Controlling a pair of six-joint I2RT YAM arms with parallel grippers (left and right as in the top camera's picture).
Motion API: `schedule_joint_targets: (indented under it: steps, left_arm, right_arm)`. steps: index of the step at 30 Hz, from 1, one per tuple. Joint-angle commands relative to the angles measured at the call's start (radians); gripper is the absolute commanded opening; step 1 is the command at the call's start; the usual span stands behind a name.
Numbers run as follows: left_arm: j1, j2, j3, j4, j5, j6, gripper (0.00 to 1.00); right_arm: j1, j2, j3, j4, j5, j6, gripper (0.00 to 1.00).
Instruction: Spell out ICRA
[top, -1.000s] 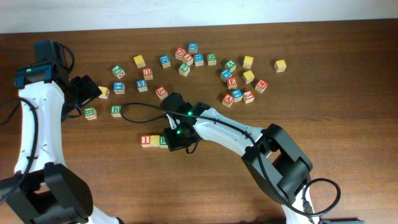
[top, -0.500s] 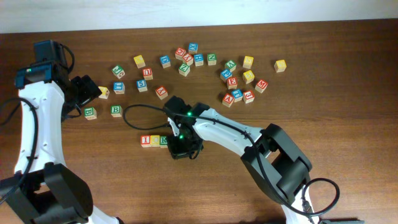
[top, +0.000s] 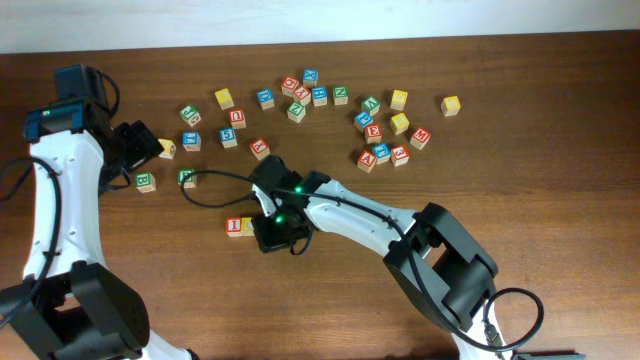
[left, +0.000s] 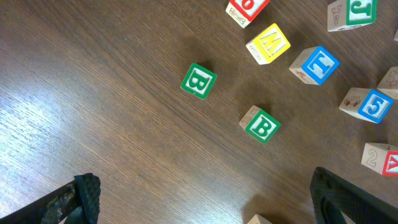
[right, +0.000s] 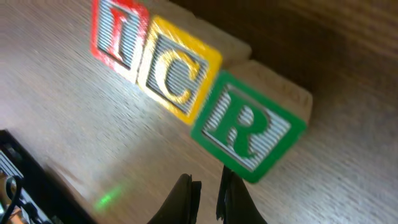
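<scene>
My right tool is clenched and empty, its tips just beside the green R block. That block sits skewed at the right end of the row, next to the yellow C block and the red I block. I judge a slow, light nudge on its near face would square it. My left tool hangs released.

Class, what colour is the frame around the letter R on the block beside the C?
Green; the R block shows best in the right wrist view.
</scene>
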Motion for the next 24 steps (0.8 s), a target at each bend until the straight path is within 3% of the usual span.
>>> schedule_joint_targets:
  steps: [1,12,20,24]
  left_arm:
    - [0.003,0.000,0.014,-0.001,0.003,-0.013,0.99]
    - [0.003,0.000,0.014,-0.001,0.003,-0.013,0.99]
    - [0.003,0.000,0.014,-0.001,0.003,-0.013,0.99]
    - [0.003,0.000,0.014,-0.001,0.003,-0.013,0.99]
  right_arm:
    - [0.005,0.013,-0.003,0.018,0.016,-0.003,0.07]
    - [0.005,0.013,-0.003,0.027,0.056,-0.003,0.07]
    - [0.004,0.013,-0.003,-0.142,0.115,-0.042,0.07]
    - [0.003,0.013,-0.003,-0.134,0.204,-0.041,0.07]
